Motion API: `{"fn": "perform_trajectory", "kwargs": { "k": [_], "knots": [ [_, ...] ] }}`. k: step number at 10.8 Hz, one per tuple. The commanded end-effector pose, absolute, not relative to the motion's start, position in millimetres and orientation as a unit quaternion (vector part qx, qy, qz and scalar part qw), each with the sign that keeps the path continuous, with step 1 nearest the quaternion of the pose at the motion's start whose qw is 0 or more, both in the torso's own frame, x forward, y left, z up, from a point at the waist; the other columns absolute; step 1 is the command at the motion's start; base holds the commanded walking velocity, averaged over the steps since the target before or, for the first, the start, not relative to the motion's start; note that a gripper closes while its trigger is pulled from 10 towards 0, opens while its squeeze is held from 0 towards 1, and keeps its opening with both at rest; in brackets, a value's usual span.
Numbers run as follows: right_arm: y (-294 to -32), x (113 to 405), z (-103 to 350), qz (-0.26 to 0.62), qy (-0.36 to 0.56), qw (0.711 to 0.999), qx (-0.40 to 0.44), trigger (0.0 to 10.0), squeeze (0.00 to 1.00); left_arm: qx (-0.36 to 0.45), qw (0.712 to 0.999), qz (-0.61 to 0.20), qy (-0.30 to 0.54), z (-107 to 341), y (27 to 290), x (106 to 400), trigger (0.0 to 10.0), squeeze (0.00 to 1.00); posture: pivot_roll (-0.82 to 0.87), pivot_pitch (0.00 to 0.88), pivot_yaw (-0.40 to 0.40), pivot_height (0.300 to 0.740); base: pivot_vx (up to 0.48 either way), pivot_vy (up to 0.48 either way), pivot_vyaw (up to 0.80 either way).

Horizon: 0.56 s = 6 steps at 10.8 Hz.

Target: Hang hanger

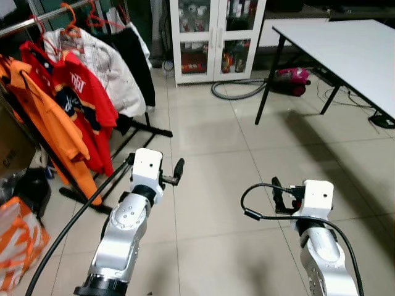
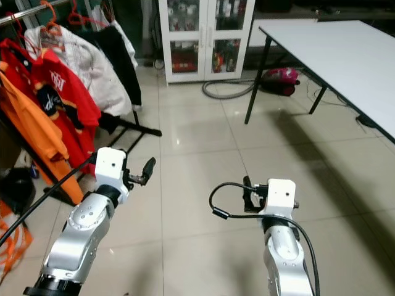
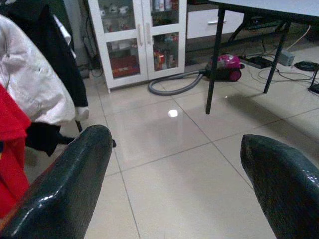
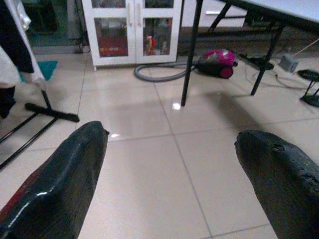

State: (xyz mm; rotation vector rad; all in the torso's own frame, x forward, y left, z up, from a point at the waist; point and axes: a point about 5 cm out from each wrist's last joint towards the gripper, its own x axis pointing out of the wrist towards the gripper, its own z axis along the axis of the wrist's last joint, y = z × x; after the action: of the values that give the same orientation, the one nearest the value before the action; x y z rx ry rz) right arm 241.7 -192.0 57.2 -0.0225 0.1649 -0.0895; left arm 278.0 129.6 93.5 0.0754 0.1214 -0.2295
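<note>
Left eye view shows a clothes rack (image 1: 133, 123) at the robot's left, hung with an orange shirt (image 1: 46, 117), red shirt (image 1: 80, 92), white jacket (image 1: 105, 65) and red hangers (image 1: 92, 18) on its rail. Both arms are raised over bare tile. The left gripper (image 3: 174, 184) and right gripper (image 4: 169, 179) are spread wide, holding nothing.
</note>
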Motion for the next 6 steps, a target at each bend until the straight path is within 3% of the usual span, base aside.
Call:
{"fn": "perform_trajectory", "kwargs": {
  "k": [1, 6],
  "knots": [
    [-192.2, 244.1, 57.7, -0.044, 0.083, 0.995, -0.015, 10.0, 0.00, 0.042, 0.991, -0.109, 0.063, 92.7, 130.7, 281.0, 10.0, 0.00, -0.04, 0.000, 0.033, 0.740, 0.461, 0.000, 0.00],
    [-193.5, 245.3, 55.2, -0.055, 0.095, 0.994, -0.007, 10.0, 0.00, 0.037, 0.992, -0.107, 0.055, 94.5, 128.5, 281.7, 10.0, 0.00, -0.03, 0.000, 0.036, 0.740, 0.467, 0.000, 0.00]
  ]
}}
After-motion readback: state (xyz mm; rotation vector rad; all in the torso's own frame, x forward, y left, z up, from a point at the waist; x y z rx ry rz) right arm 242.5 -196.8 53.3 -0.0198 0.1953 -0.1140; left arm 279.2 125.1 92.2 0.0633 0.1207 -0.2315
